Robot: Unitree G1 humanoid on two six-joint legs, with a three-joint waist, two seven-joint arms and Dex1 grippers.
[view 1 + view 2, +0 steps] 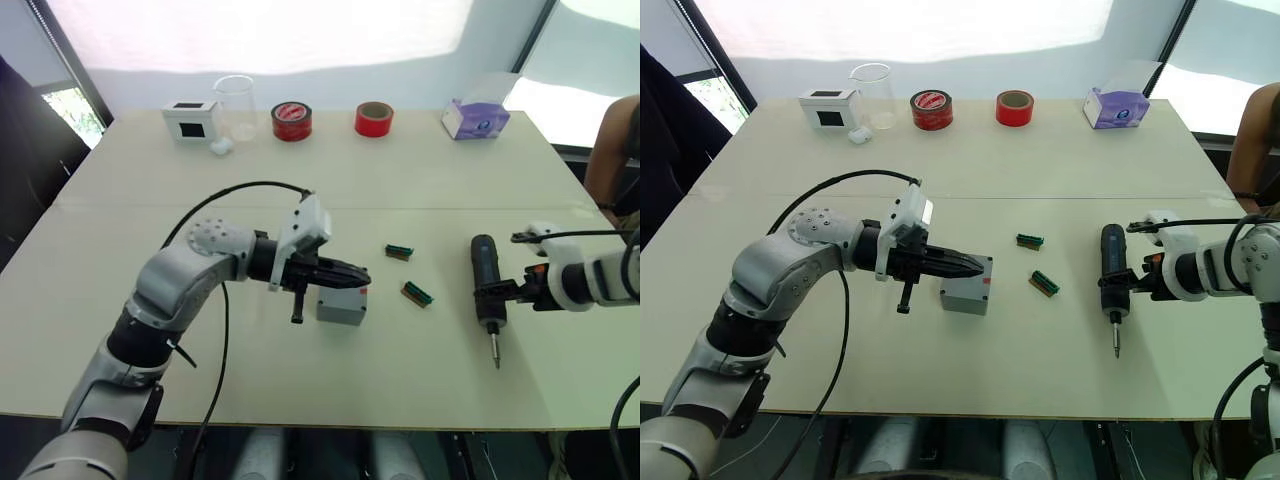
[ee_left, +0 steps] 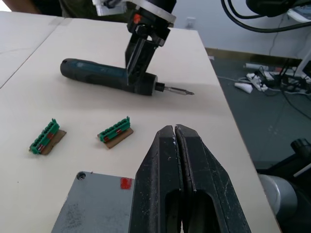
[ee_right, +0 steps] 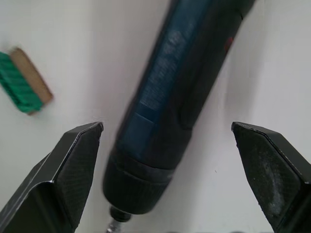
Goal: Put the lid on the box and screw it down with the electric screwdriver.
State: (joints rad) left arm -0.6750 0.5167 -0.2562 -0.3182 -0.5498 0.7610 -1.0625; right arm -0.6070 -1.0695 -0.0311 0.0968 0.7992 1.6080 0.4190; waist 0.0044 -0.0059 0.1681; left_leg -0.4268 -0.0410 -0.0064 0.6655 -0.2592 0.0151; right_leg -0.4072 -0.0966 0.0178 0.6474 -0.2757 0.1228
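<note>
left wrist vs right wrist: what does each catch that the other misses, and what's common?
Left wrist alone: the left gripper with its fingers pressed together over the grey lid on the box, the lid's red sticker, and a second green terminal block.

Right wrist alone: its own fingers spread wide either side of the tool's body.

Both: the electric screwdriver lying on the table, the right gripper at it, one green terminal block.

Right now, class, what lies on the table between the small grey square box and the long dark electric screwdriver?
Two small green terminal strips, seen in both eye views.
</note>
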